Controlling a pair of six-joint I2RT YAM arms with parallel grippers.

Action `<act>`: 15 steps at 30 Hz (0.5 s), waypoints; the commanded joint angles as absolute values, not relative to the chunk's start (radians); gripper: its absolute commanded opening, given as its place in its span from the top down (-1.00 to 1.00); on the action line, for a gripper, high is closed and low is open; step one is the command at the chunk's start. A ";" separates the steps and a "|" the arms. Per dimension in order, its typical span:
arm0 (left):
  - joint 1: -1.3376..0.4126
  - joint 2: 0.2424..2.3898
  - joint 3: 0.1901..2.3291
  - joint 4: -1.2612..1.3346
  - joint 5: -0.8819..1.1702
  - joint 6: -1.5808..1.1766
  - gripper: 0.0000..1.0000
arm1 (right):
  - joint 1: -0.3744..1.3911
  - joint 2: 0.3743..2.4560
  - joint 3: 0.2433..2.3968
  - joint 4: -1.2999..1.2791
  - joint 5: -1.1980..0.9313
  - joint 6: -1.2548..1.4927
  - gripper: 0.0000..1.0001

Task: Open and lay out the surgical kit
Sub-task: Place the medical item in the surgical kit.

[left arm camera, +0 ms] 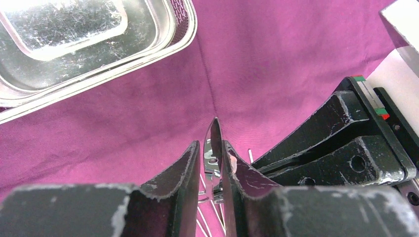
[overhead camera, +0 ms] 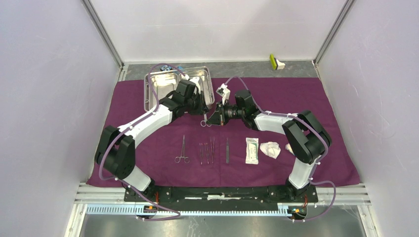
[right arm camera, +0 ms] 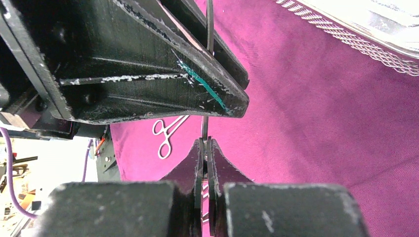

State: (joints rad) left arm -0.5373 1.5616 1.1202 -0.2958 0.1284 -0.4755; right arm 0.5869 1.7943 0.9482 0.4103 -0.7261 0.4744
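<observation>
The right pincer (right arm camera: 206, 144) is clamped on the shaft of a ring-handled instrument (right arm camera: 204, 127), which is held aloft over the purple wrap (overhead camera: 306, 98), apparently for a handover. The left pincer (left arm camera: 211, 144) is set closely around the same shaft; whether it is gripped cannot be told. Only from above is the row of instruments (overhead camera: 206, 150) seen in full; the fit at the jaws is shown only by the wrist views.

Purple cloth wrap (overhead camera: 296, 98), shiny silver tray (overhead camera: 160, 89) (mesh-patterned rim), white packet (overhead camera: 252, 150).
</observation>
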 commanded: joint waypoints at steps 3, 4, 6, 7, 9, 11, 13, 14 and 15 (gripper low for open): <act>-0.543 1.550 1.163 -0.258 0.093 -0.458 0.47 | 0.581 1.793 0.956 0.474 -0.751 0.481 0.99; -0.543 1.549 1.163 -0.259 0.089 -0.453 0.48 | 0.581 1.793 0.956 0.477 -0.752 0.483 0.99; -0.545 1.545 1.161 -0.260 0.082 -0.447 0.50 | 0.581 1.795 0.957 0.481 -0.753 0.487 0.99; -0.545 1.546 1.161 -0.262 0.080 -0.442 0.51 | 0.582 1.794 0.957 0.480 -0.754 0.488 0.99; -0.545 1.544 1.161 -0.264 0.076 -0.435 0.56 | 0.581 1.795 0.957 0.482 -0.755 0.489 0.99; -0.546 1.545 1.161 -0.264 0.071 -0.424 0.65 | 0.581 1.796 0.957 0.485 -0.758 0.493 0.99; -0.548 1.548 1.161 -0.264 0.068 -0.416 0.71 | 0.581 1.795 0.956 0.492 -0.764 0.500 0.99; -0.548 1.551 1.161 -0.264 0.066 -0.411 0.73 | 0.581 1.796 0.957 0.495 -0.767 0.502 0.99; -0.548 1.553 1.161 -0.264 0.065 -0.408 0.76 | 0.581 1.796 0.957 0.498 -0.770 0.505 0.99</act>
State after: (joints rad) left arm -0.5438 1.5616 1.1248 -0.2955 0.1024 -0.4732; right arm 0.5861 1.7977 0.9478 0.4210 -0.7338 0.4870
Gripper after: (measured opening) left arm 0.205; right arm 0.028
